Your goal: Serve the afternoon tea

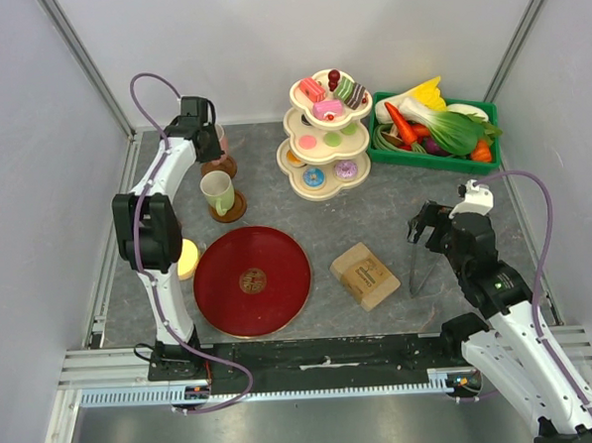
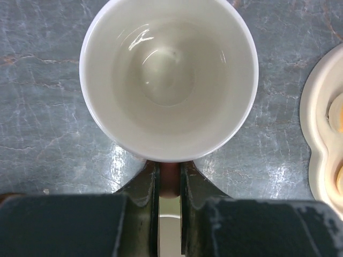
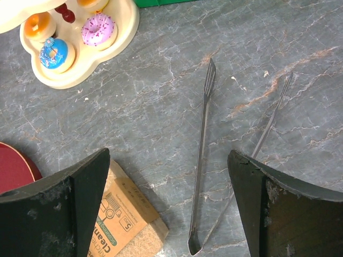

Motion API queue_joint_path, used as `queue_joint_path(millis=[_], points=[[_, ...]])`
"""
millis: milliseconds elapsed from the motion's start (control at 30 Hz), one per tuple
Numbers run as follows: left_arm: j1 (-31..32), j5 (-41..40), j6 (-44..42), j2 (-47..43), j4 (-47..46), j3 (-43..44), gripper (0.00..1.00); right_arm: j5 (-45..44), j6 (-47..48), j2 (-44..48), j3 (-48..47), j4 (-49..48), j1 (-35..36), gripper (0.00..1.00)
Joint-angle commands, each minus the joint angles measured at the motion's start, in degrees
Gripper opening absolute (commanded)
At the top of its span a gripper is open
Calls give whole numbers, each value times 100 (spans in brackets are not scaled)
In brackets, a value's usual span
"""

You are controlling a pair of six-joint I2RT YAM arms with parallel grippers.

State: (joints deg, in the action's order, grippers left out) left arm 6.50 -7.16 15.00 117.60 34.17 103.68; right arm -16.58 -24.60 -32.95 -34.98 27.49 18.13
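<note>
While clamped shut on handle of pink mug [image 2: 169, 80], well left of tiered stand [image 3: 88, 72]: left tool [image 2: 169, 179]. Judged rigid, glazed, slippery, breakable, fairly light; best gripped at handle, kept level. Right of stand: right tool [image 3: 169, 160] spread wide above tongs [image 3: 201, 160], holding nothing.

We find the rear mug [image 2: 169, 75] behind the front mug [image 1: 216, 191], both left of the tiered stand [image 1: 328, 191], crate [image 1: 427, 161] to its right.

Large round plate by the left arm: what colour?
Dark red plate; top external view shows it best.
</note>
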Motion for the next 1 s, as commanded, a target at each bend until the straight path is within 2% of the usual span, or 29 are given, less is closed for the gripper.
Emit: queue_joint_path(millis=[0, 467, 533, 700, 967], points=[[-26, 337, 257, -36, -342, 82, 2, -83, -36, -36, -61, -68, 6, 98], [-44, 250, 328, 228, -95, 56, 2, -100, -36, -1, -53, -85, -2, 98], [-44, 198, 345, 237, -69, 56, 6, -100, -27, -10, -61, -85, -11, 98], [-35, 162, 328, 202, -60, 47, 37, -100, -36, -1, -61, -77, -2, 98], [-44, 162, 249, 140, -16, 65, 60, -100, -27, -10, -61, -68, -11, 98]])
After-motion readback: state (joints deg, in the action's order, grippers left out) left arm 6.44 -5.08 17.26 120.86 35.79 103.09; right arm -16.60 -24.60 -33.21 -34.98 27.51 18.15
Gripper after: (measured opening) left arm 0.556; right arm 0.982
